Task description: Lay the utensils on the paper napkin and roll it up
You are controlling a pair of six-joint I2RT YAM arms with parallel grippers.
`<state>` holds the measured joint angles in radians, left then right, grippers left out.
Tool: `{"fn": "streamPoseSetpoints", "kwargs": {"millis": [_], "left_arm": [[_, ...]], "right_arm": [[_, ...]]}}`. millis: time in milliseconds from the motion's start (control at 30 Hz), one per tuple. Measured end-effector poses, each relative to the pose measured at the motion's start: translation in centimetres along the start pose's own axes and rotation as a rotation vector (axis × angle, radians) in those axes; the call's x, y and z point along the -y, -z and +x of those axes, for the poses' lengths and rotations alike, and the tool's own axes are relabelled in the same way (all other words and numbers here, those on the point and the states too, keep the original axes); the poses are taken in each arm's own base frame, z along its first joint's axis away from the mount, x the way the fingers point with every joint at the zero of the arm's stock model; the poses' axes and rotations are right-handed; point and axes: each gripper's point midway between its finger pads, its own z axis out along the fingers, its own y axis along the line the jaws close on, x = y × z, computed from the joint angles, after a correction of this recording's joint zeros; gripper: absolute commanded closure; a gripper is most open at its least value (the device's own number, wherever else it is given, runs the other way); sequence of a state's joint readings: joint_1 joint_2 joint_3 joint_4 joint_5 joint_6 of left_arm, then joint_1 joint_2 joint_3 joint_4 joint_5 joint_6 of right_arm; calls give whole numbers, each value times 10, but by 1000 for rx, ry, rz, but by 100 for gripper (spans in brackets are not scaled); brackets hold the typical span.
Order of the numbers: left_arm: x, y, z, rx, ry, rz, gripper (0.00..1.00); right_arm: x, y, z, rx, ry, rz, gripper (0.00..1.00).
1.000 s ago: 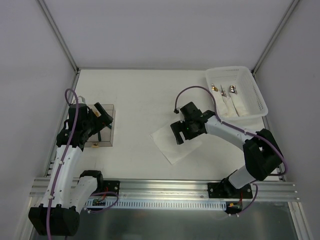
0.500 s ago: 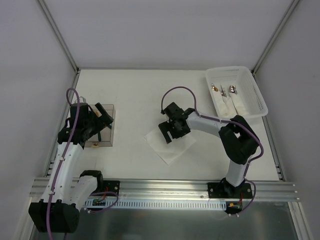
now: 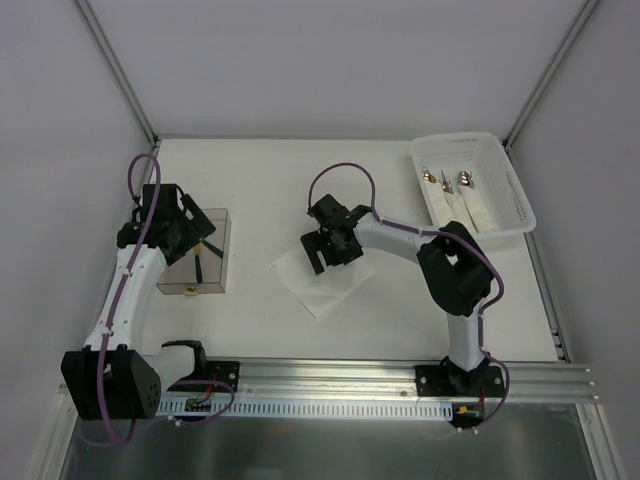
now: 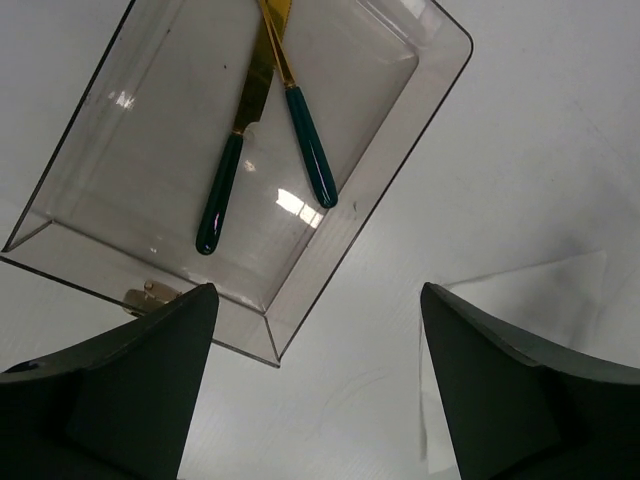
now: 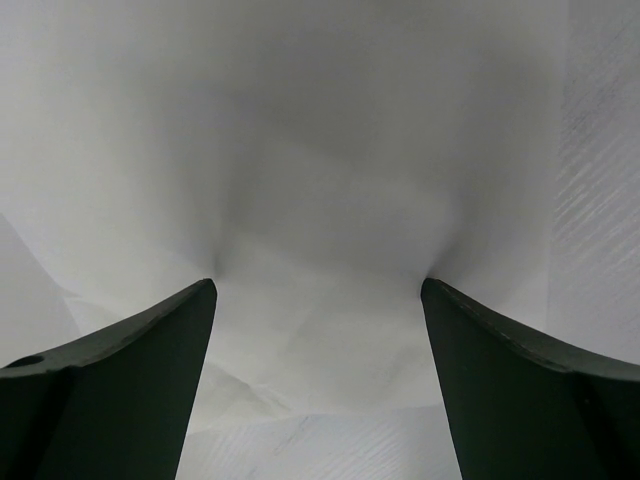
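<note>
Moved since before: the right gripper (image 3: 328, 256) and the paper napkin (image 3: 312, 290) under it are both further to the left on the table (image 3: 270, 180) than half a second ago. The left arm has also turned, and its wrist now covers less of the clear tray (image 3: 205, 278).
Right gripper: we see its two fingers (image 5: 120, 380) spread wide, with only the paper between them. The tips are down on the napkin, and soft creases run out from each tip.
Paper napkin: it lies near the middle of the table, turned like a diamond. The right gripper stands on its far part. One corner of it also shows at the right side of the left wrist view.
Rolled-up utensils: they lie side by side in the white basket (image 3: 515, 190) at the far right corner of the table, shiny heads to the far side and napkin-wrapped handles to the near side. They are well apart from the right gripper and even further from the left gripper (image 3: 190, 238).
Left gripper: it hovers above the clear tray with its jaws released and wide apart, and we see nothing held between them.
Clear tray: it sits at the left side of the table and holds the utensils to be placed, two green-handled pieces (image 4: 310, 150) with gold blades. Their gold ends meet near the upper edge of the left wrist view, and the handles spread away from each other.
</note>
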<state>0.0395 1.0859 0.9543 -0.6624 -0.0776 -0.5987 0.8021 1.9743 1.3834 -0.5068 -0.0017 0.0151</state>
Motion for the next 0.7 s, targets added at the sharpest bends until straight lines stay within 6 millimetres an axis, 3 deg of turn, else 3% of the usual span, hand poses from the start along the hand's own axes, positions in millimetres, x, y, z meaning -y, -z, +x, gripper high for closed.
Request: {"fn": "streamPoseSetpoints", "kwargs": {"millis": [233, 367, 567, 700], "left_arm": [[0, -26, -14, -50, 5, -87, 30], [-8, -46, -17, -100, 22, -144, 36], [-19, -79, -11, -181, 106, -234, 37], [-18, -97, -7, -224, 145, -270, 39]], "right_arm": [[-10, 4, -1, -15, -19, -47, 5], [-18, 19, -3, -9, -3, -93, 2], [-24, 90, -30, 141, 51, -143, 1], [-15, 135, -43, 244, 67, -161, 1]]}}
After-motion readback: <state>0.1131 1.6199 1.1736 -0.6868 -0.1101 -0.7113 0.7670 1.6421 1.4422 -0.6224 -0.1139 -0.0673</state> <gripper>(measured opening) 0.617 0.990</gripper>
